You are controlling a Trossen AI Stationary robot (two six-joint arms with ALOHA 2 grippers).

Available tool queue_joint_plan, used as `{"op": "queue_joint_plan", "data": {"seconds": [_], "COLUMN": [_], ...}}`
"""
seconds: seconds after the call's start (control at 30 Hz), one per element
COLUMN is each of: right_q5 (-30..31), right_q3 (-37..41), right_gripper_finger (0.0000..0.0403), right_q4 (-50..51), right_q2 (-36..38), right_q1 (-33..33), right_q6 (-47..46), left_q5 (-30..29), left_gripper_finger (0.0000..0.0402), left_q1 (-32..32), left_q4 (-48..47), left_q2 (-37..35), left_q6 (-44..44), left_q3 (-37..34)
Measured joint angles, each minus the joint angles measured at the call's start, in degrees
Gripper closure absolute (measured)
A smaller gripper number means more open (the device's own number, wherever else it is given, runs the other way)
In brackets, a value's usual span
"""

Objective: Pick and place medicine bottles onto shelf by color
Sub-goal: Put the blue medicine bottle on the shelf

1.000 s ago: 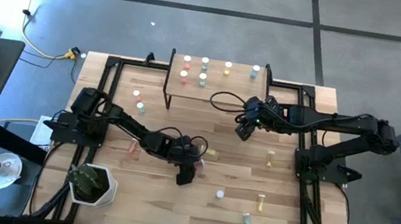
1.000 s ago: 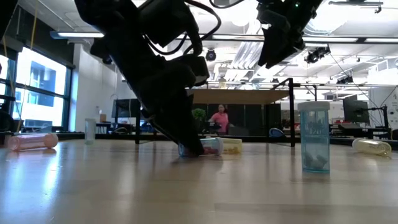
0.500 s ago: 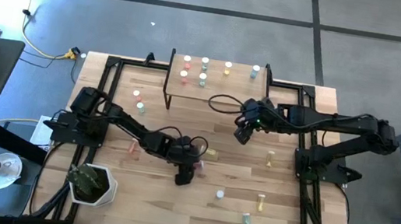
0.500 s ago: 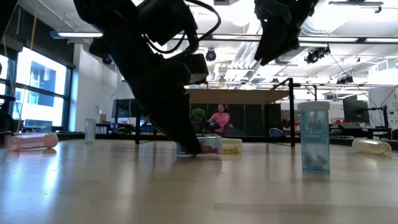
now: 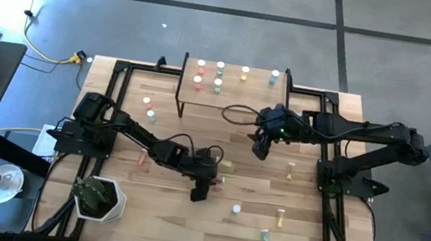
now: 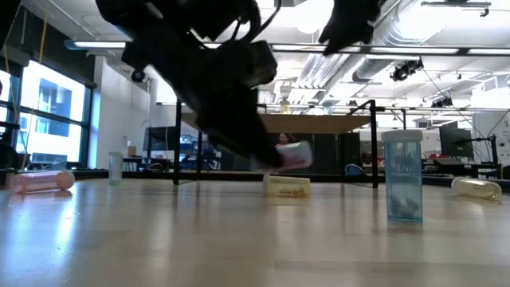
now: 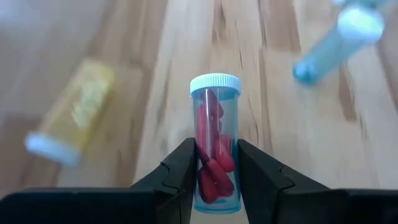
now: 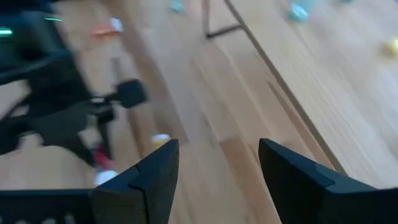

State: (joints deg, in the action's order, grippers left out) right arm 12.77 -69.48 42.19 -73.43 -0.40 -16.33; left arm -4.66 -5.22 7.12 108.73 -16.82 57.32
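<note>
Left gripper (image 7: 214, 180) | you see its fingers clamped on a clear blue bottle with white cap (image 7: 214, 140), red capsules inside, lifted off the wooden tabletop (image 5: 249, 184) | yellow bottle (image 6: 287, 186) lies beside | right gripper (image 8: 214, 171) spread wide, holding nothing, near the light-wood shelf (image 5: 233, 85) carrying six bottles.

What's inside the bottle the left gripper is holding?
Red capsules show through the clear bottle clamped in the left gripper. They fill most of the bottle, reaching nearly up to the white cap. The fingers cover both sides, so a full count isn't possible.
</note>
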Motion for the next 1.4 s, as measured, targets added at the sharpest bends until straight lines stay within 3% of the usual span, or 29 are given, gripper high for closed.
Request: {"op": "queue_joint_plan", "data": {"seconds": [0.5,0.73,1.17,1.4], "right_q5": [-0.7,-7.5,-22.2,-23.3], "right_q3": [-8.6,-8.6,-8.6,-8.6], "right_gripper_finger": [0.019,0.019,0.019,0.019], "right_q4": [7.3,7.3,0.6,-5.0], "right_q2": [0.0,0.0,0.0,0.0], "right_q1": [3.7,4.3,4.3,4.1], "right_q6": [7.9,13.5,16.8,16.0], "left_q5": [-0.5,-0.5,-4.4,-4.8], "left_gripper_finger": [0.0311,0.0311,0.0311,0.0311], "left_q1": [2.7,3.3,3.5,3.5], "left_q4": [28.2,40.1,47.9,50.2], "left_q2": [-0.1,-0.2,-0.2,-0.2], "left_q6": [6.8,10.4,14.5,16.4], "left_q3": [0.1,0.1,0.1,0.1]}}
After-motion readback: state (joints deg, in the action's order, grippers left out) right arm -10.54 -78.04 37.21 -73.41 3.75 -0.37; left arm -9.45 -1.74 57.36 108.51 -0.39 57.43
